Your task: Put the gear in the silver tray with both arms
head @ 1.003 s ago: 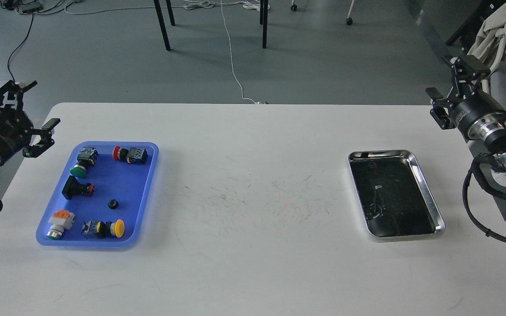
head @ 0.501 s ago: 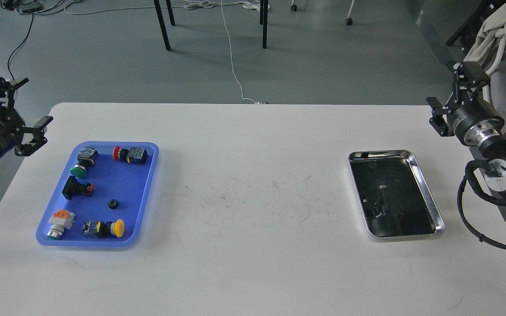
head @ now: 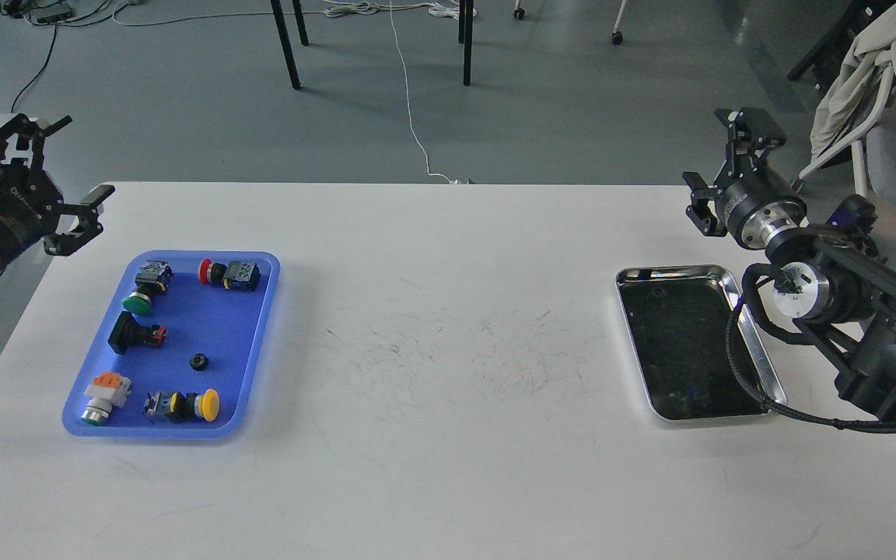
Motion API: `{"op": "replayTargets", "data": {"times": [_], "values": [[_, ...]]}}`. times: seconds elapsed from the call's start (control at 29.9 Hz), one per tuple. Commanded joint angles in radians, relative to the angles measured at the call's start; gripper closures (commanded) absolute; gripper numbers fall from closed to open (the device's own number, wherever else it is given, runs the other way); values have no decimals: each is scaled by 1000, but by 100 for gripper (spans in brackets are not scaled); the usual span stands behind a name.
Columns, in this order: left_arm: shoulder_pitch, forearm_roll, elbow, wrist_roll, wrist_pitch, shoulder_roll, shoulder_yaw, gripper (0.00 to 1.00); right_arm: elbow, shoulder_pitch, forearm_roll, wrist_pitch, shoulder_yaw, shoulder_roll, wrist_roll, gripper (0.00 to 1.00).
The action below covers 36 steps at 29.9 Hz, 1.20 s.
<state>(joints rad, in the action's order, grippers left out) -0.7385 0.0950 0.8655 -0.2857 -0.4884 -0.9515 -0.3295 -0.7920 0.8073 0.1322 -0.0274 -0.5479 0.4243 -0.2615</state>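
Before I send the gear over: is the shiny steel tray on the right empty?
Empty: the shiny rectangular steel tray shows only dark reflections on its bare mirror-like bottom, with nothing resting inside.

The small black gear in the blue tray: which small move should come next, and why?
Probably bring the left gripper down over the gear. It is open, holds nothing, and hangs beyond the far left corner of the blue tray, while the gear lies loose among the push buttons. The silver tray holds no gear yet.
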Motion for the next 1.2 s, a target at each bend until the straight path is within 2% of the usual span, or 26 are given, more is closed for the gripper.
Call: {"op": "replayTargets", "data": {"times": [0.0,0.33,0.43,0.77,0.8,0.94,0.97,1.1,1.17], "values": [[-19,-24,124,2,0,-95,7,2,0,4,0,0,-4,-4,-1,3],[-15,-510,398,-15,0,-237,15,2,3,1,1,4,5,-13,-4,3],[-16,-610,460,-21,0,-314,18,2,2,0,1,9,6,-12,-4,3],[-50,-872,636,-176,0,-409,12,2,-4,-7,1,9,8,-9,-10,2],[-53,-915,656,-181,0,-409,15,2,-4,-7,1,9,6,-9,-10,2],[-53,-925,658,-181,0,-409,13,2,-4,-7,1,9,6,-9,-10,2],[-68,-1122,659,-184,55,-376,13,6,-6,-7,1,7,8,-10,-11,2],[-71,-1216,658,-179,70,-337,13,16,-6,-7,1,7,8,-10,-11,2],[-68,-1270,652,-159,86,-322,17,20,-6,-5,3,7,8,-9,-11,2]]}}
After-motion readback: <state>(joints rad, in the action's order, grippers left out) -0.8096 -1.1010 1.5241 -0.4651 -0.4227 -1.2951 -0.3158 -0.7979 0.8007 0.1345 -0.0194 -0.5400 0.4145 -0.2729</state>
